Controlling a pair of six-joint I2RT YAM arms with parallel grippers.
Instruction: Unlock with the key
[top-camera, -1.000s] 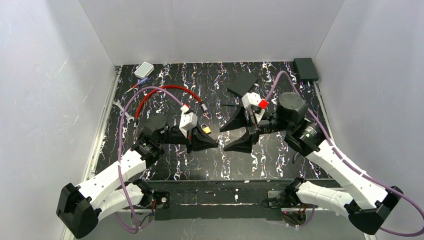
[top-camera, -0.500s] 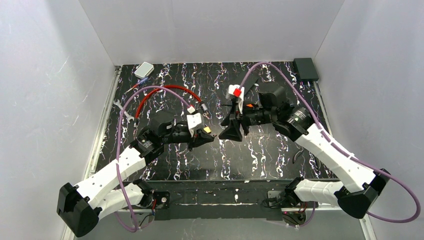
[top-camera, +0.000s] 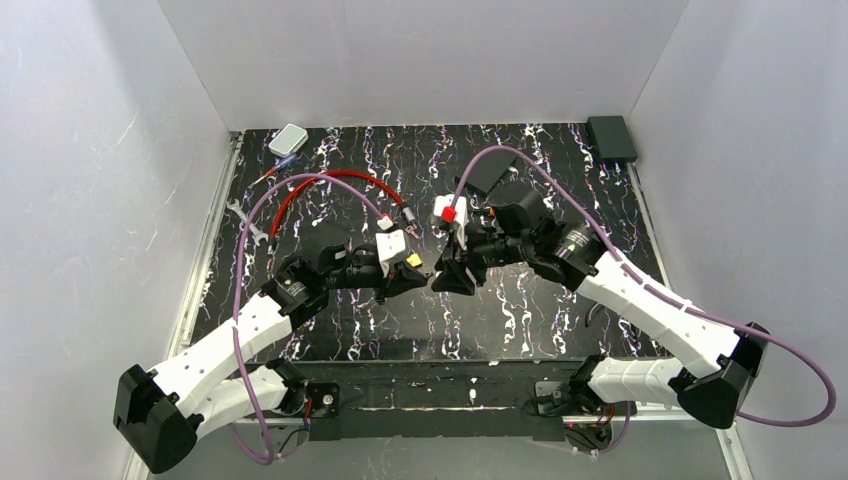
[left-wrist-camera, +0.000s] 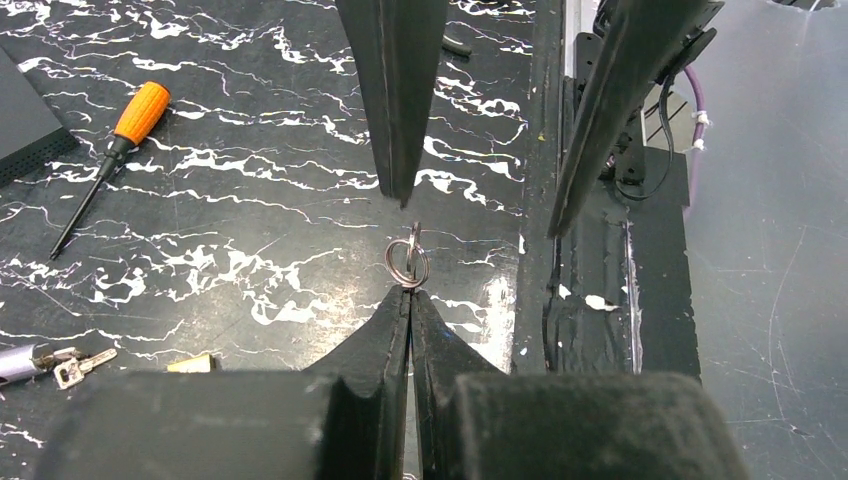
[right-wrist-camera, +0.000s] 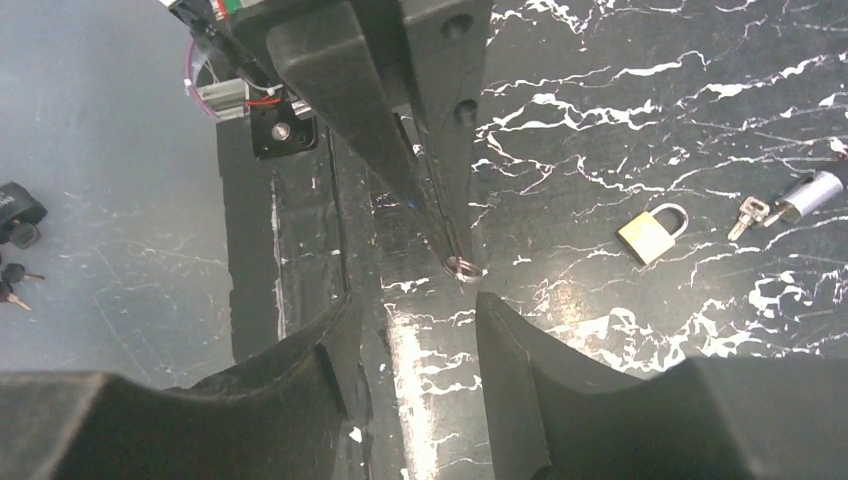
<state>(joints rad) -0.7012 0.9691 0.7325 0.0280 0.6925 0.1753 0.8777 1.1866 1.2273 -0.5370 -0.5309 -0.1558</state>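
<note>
My left gripper (left-wrist-camera: 408, 292) is shut on the key bunch, held above the table. Only its silvery ring (left-wrist-camera: 408, 262) sticks out past the fingertips; the key blades are hidden. In the right wrist view the ring (right-wrist-camera: 463, 266) shows at the tip of the left gripper (right-wrist-camera: 455, 250). My right gripper (right-wrist-camera: 420, 300) is open, facing the left gripper tip to tip (top-camera: 437, 278), the ring just ahead of its jaws, not yet between them. The small brass padlock (right-wrist-camera: 652, 233) lies on the table behind the left fingers; it also shows in the top view (top-camera: 413, 259).
The red cable loop lock (top-camera: 330, 185) lies at back left, its silvery end (right-wrist-camera: 810, 192) with a key in it near the padlock. An orange screwdriver (left-wrist-camera: 130, 120), a wrench (top-camera: 245, 222), a white box (top-camera: 288, 139) and a black box (top-camera: 611, 136) lie around.
My right arm has swung left and turned until its open gripper faces the left gripper's tip. My left gripper has edged right, still shut on the key bunch.
</note>
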